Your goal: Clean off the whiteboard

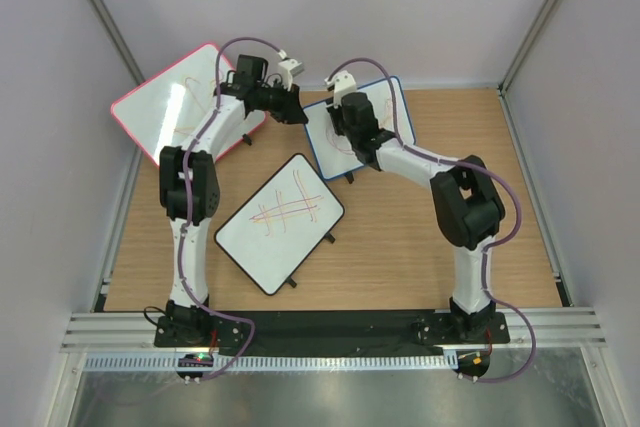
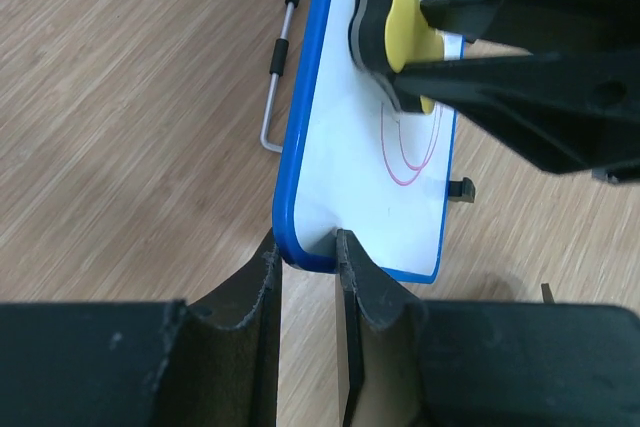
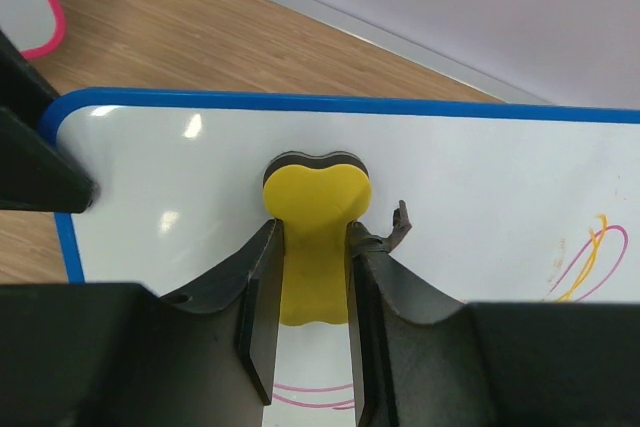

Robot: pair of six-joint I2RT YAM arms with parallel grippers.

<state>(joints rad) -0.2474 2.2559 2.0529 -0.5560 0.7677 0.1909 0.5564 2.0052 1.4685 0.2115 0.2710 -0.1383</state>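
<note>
Black fingers of the right hand [image 3: 312,237] are closed on a yellow, grey-padded eraser [image 3: 318,187], which is pressed against the small blue-framed rectangular whiteboard [image 3: 480,177], itself clamped at its edge by the shut left hand [image 2: 306,245] and set at the far middle of the wooden desk [image 1: 400,237], near a pink-framed board [image 1: 170,107].

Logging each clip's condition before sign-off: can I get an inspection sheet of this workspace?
Surface: wooden tabletop, no spills seen.
Job's things: small blue-framed whiteboard, purple-orange loops on it; yellow eraser pressed on it.
Clutter: pink-framed whiteboard; black-framed whiteboard with crossed lines.
Grippers: left gripper clamped on the blue frame's edge; right gripper shut on the eraser.
Cables: purple cables run along both arms.
Surroundings: plain pale walls.
</note>
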